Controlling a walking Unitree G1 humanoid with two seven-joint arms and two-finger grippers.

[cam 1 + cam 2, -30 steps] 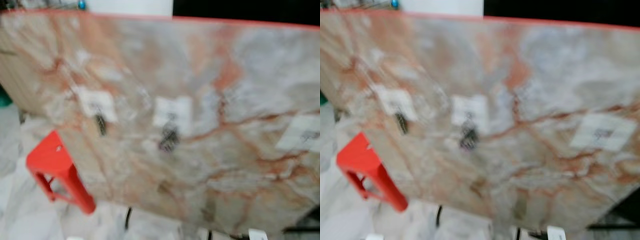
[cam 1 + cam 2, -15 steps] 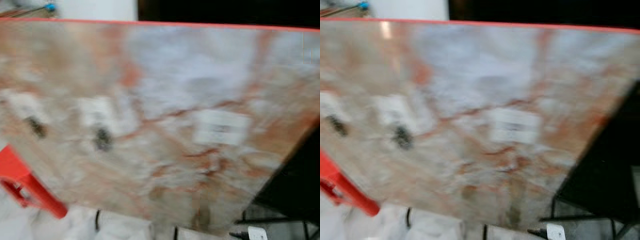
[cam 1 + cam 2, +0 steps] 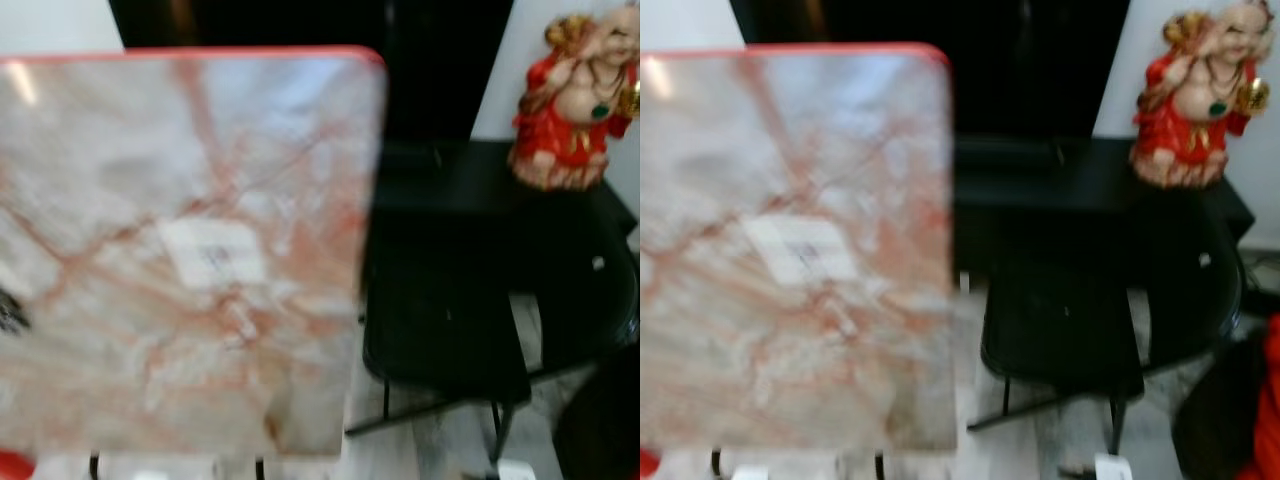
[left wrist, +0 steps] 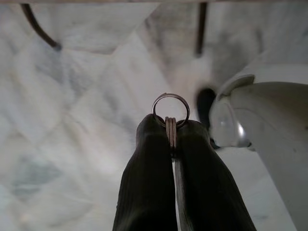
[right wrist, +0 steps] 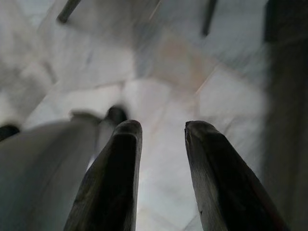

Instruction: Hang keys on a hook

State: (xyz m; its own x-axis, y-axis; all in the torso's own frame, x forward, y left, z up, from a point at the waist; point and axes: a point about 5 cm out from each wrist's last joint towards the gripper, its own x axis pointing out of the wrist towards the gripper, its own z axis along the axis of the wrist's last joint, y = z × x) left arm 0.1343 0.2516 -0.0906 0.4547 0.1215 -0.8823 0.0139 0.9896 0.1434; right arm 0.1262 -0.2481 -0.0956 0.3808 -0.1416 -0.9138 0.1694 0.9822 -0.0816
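A blurred marble-patterned table point(image 3: 180, 250) with a red edge stands on the left, a white tag point(image 3: 212, 253) stuck to its top. To its right is a black side table point(image 3: 470, 250), and a red and gold laughing figurine point(image 3: 572, 100) sits at its far right corner. The left gripper point(image 4: 171, 126) hangs over the marble floor point(image 4: 72, 96), fingers pinched tight on a key ring point(image 4: 171, 108). The right gripper point(image 5: 161, 127) hangs with fingers apart, holding nothing.
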